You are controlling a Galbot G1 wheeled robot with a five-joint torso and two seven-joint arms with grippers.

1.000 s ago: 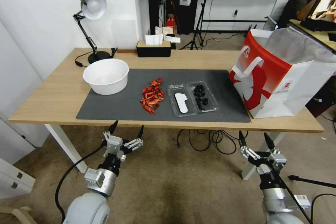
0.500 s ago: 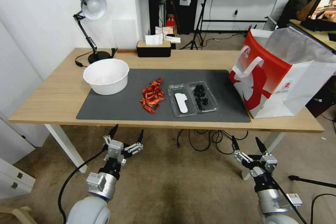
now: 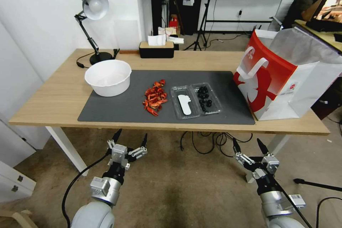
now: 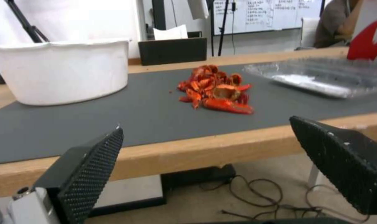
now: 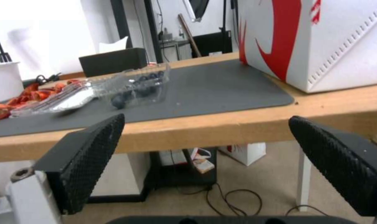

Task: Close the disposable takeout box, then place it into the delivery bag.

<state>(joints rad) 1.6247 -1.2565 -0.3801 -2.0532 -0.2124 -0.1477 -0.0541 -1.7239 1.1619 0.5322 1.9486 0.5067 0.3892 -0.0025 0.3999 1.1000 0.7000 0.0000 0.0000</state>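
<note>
1. My left gripper (image 3: pixel 130 138) hangs below the desk's (image 3: pixel 53 96) near edge, over the floor, jaws apart, holding nothing.
2. My right gripper (image 3: pixel 248 144) is also below the near edge, more toward the bag side, jaws apart, empty.
3. The takeout box (image 3: pixel 195 100) lies open and flat on the dark mat (image 3: pixel 117 107), near the mat's middle, both halves side by side.
4. The box half nearer my left carries a white label (image 3: pixel 184 104); the half nearer my right holds small black round pieces (image 3: pixel 204 99).
5. The delivery bag (image 3: pixel 285 74) stands upright at the desk's right end, partly on the mat's right edge, mouth open, silvery lining showing, white handle draped over the red face. It stands near the box, not touching it.
6. A pile of red crayfish shells (image 3: pixel 154 97) sits on the mat just beside the label half of the box, on my left of it.
7. A white bowl (image 3: pixel 108 77) sits at the mat's far-left corner, well apart from the box.
8. A black tissue holder (image 3: pixel 156 49) and a desk lamp (image 3: pixel 91 25) stand at the back of the desk.
9. In the left wrist view, the shells (image 4: pixel 215 90) sit straight ahead between my fingers (image 4: pixel 88 168), with the bowl (image 4: pixel 63 71) to one side.
10. In the right wrist view, the box (image 5: pixel 101 90) and the bag (image 5: pixel 317 40) are on the desk above my fingers (image 5: pixel 342 165).
</note>
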